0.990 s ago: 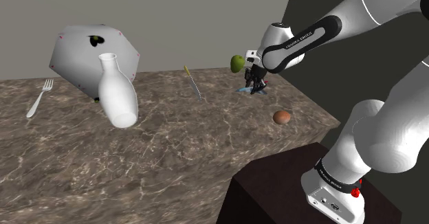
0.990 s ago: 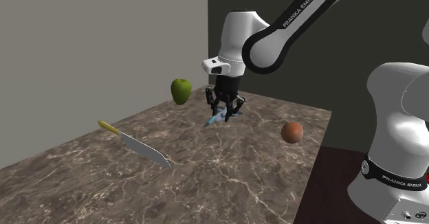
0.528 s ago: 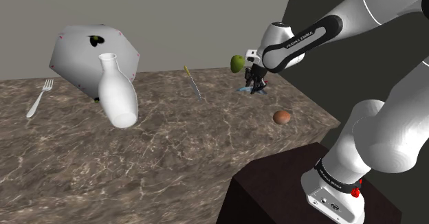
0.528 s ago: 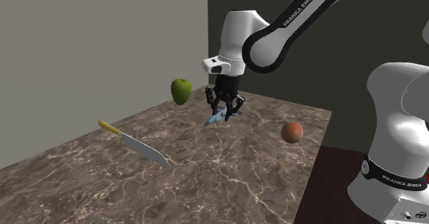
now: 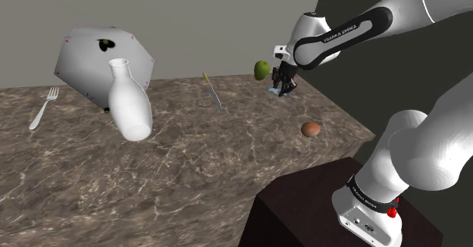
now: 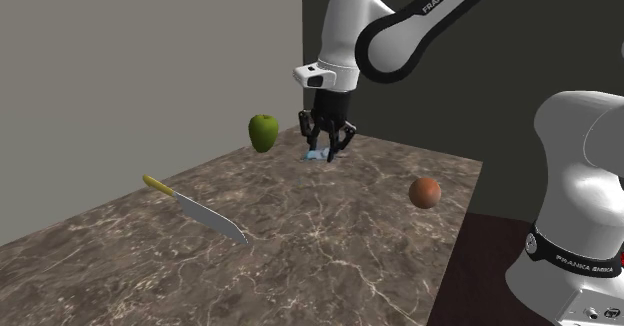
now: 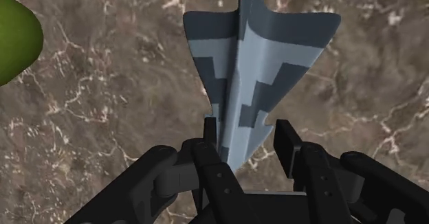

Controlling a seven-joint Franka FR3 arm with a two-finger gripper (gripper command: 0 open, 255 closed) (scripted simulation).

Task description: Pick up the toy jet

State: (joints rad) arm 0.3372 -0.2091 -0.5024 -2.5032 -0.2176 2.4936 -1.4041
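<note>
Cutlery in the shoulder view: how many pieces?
2. A silver fork lies at the shoulder view's far left; a yellow-handled knife is further right, toward the back. The white vase could hide another.

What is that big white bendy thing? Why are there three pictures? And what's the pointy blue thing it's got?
The big white thing is a robot arm, a machine that reaches a bit like your own arm. At its end is a black claw with two fingers.

Two of the pictures come from cameras standing near the table, one beside the robot and one off to another side. The third comes from a tiny camera on the robot's hand, looking out past the claw.

The pointy thing is a blue and grey toy jet. The claw is pinching its narrow end, so the robot is holding it.

On the brown stone-patterned table there are also a green apple, a brown-orange ball, a knife, a fork and a white vase.
</note>
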